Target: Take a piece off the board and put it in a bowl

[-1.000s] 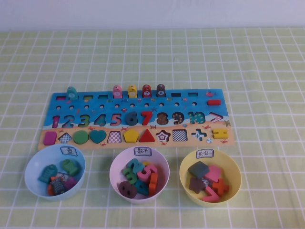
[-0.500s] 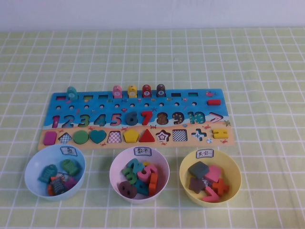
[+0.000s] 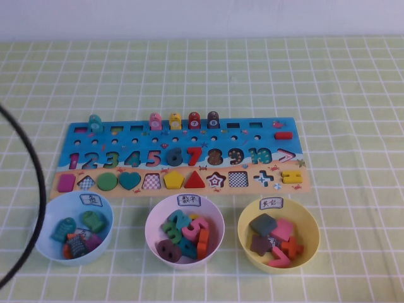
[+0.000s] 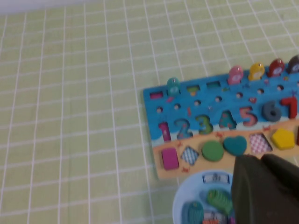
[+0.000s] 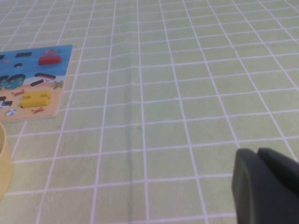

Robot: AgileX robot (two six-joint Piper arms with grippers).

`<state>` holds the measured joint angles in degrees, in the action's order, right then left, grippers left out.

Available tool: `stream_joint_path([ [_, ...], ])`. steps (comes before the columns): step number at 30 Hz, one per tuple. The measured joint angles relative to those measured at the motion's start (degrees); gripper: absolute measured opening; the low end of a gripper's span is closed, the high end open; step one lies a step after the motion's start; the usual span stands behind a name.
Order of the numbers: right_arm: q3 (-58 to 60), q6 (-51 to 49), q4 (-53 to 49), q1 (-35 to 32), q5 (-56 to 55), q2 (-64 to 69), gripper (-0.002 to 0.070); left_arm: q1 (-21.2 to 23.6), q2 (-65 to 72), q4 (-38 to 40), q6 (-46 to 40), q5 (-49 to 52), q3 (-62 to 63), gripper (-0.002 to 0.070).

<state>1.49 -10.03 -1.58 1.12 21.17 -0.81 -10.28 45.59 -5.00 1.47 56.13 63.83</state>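
**Stock check: piece on board, three bowls in front**

From my remote seat I log the following.

- Surface [image 3: 353,95]: green-and-white checked cloth, carrying everything below.
- Board [image 3: 183,136]: long, blue upper part, sandy lower strip, lying flat with its numbers row across the middle and five small pegs standing along its far edge.
- Piece [image 3: 66,182]: magenta-purple rounded square, seated in the leftmost slot of the sandy strip, just beside a checkered diamond-shaped recess. It also shows in the left wrist view at the board's near corner.
- Yellow bowl [image 3: 310,222]: in front of the board's right end, white label on its far rim, holding several shape pieces including a grey-green block and a lighter pink one.
- Pink bowl [image 3: 151,222]: middle of the row, filled with number pieces.
- Light blue bowl [image 3: 43,218]: in front of the board's left end, nearest the piece, holding fish-like pieces.
- Black cable [image 3: 35,189]: curves down the high view's left edge.
- Left gripper [image 4: 266,186]: a dark, blurred mass off to the left of the light blue bowl; I cannot tell how its fingers stand.
- Right gripper [image 5: 264,186]: over bare cloth, well right of the board's end; again only a dark bulk, so I cannot tell its state.
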Motion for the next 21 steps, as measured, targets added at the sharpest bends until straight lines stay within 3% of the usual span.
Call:
stream_joint_path([
  [7,0.0,0.0,0.0,0.0,0.0,0.0,-0.0017,0.0,14.0,2.6,-3.3,-1.6,7.0,-0.0005],
  [15,0.0,0.0,0.0,0.0,0.0,0.0,-0.0017,0.0,29.5,1.9,-6.7,12.3,13.4,-0.0005],
  [21,0.0,0.0,0.0,0.0,0.0,0.0,-0.0017,0.0,38.7,-0.4,-6.7,14.6,18.0,-0.0005],
])
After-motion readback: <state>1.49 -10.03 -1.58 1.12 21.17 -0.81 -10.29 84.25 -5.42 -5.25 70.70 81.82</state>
